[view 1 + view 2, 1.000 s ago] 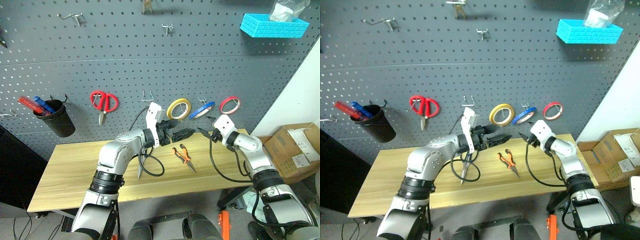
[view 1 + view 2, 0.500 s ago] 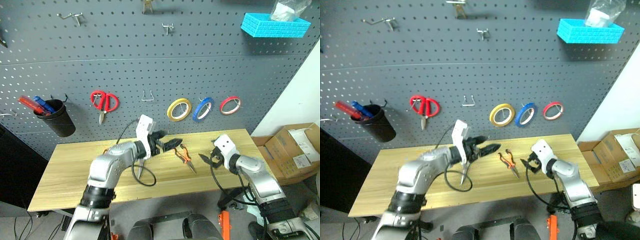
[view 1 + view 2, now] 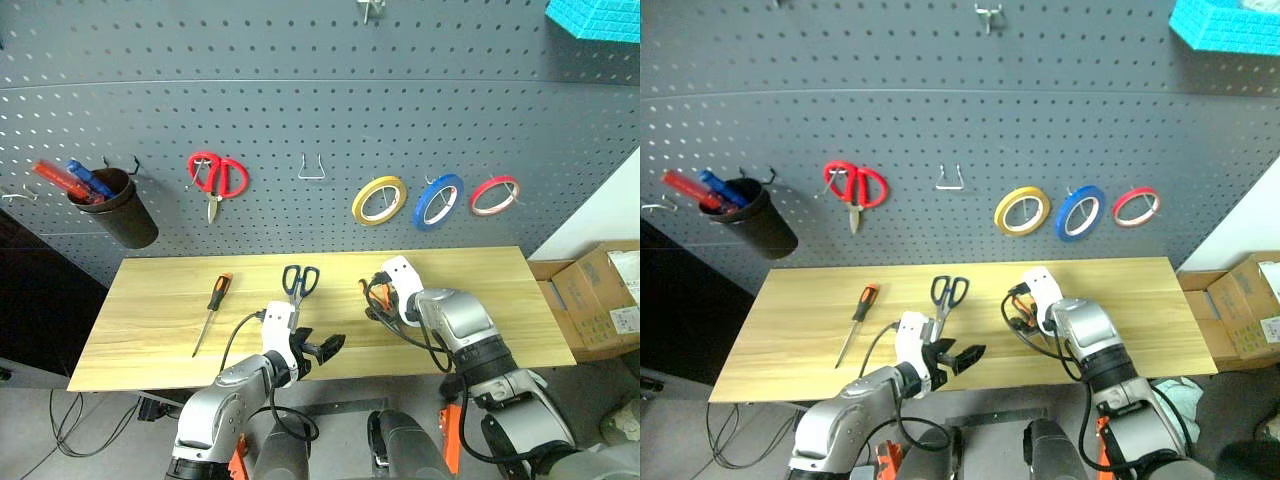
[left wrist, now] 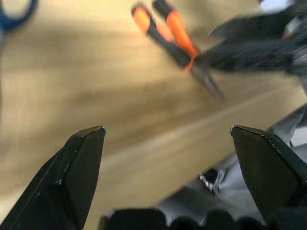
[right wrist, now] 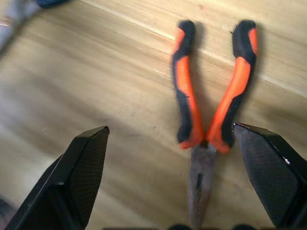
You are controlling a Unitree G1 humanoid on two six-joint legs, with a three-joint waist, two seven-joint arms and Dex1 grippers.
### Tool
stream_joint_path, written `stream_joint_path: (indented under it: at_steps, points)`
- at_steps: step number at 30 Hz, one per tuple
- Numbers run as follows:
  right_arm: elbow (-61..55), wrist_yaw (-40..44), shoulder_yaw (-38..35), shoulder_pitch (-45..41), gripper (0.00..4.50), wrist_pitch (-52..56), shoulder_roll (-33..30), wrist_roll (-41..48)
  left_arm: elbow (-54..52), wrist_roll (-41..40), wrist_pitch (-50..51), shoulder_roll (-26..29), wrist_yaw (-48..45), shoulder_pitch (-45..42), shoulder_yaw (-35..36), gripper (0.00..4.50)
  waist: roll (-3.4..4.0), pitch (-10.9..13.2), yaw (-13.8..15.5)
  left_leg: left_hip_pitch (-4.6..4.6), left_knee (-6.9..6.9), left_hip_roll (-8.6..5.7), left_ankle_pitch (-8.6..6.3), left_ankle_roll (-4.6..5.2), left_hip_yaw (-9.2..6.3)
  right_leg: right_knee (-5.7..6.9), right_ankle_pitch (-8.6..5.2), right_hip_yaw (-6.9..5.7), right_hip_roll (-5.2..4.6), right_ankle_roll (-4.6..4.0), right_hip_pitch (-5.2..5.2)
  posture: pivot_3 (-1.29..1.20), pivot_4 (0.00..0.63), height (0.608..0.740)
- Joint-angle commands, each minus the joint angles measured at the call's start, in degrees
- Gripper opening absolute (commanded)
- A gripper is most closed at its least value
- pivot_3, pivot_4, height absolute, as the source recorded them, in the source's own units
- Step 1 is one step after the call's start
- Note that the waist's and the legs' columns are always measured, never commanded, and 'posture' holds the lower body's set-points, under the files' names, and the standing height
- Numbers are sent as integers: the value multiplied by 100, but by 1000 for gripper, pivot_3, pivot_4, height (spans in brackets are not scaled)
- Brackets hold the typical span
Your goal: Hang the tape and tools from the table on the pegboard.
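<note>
Two grippers hang low over the table (image 3: pixel 150 330), both with fingers spread wide and nothing between them; the left gripper (image 3: pixel 322 352) sits at the near edge, and the right gripper (image 5: pixel 180 182) points down at the pliers (image 5: pixel 211 96), which lie flat on the wood with orange-and-black handles splayed apart; the blue-handled scissors (image 3: pixel 297 284) lie on the table between the pliers and an orange-handled screwdriver (image 3: pixel 213 308); the blue tape (image 3: pixel 441 199) hangs on the pegboard (image 3: pixel 300 90), between the yellow tape ring (image 3: pixel 379 200) and the red tape ring (image 3: pixel 495 195); red-handled scissors (image 3: pixel 219 179) hang further left, beside a black cup (image 3: pixel 118 205).
</note>
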Motion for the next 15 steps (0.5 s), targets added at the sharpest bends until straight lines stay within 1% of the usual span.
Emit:
stream_joint_path:
  at_steps: [1,4,7,14,15]
  points:
    - [362,-114,25,-223,4473,-216,-55,-117,-296,-94,51,-22,33,47,65,4500,1,30,8,-11,0,1,-10,17,-2,0,-8,-3,0,8,-8,168,274,740]
    - [727,-184,77,-333,4473,-410,-63,-210,-355,-179,116,-73,31,54,83,4500,1,85,29,-17,-2,6,-31,50,-9,3,-29,-14,0,3,-11,183,286,740]
    - [977,-210,78,-387,4473,-505,-46,-242,-432,-298,194,-121,-15,68,64,4500,6,167,41,-18,-4,7,-34,55,-14,3,-32,-19,0,1,-12,185,291,740]
    - [989,-154,155,-344,4473,-426,28,-236,-584,-432,314,-177,-10,171,34,4500,-9,228,35,-16,1,6,-33,55,-14,4,-32,-18,0,2,-11,187,302,740]
    - [980,-160,146,-333,4300,-423,45,-233,-603,-449,325,-171,-21,194,22,4500,-11,233,31,-14,1,6,-33,55,-14,4,-32,-18,0,2,-11,188,302,740]
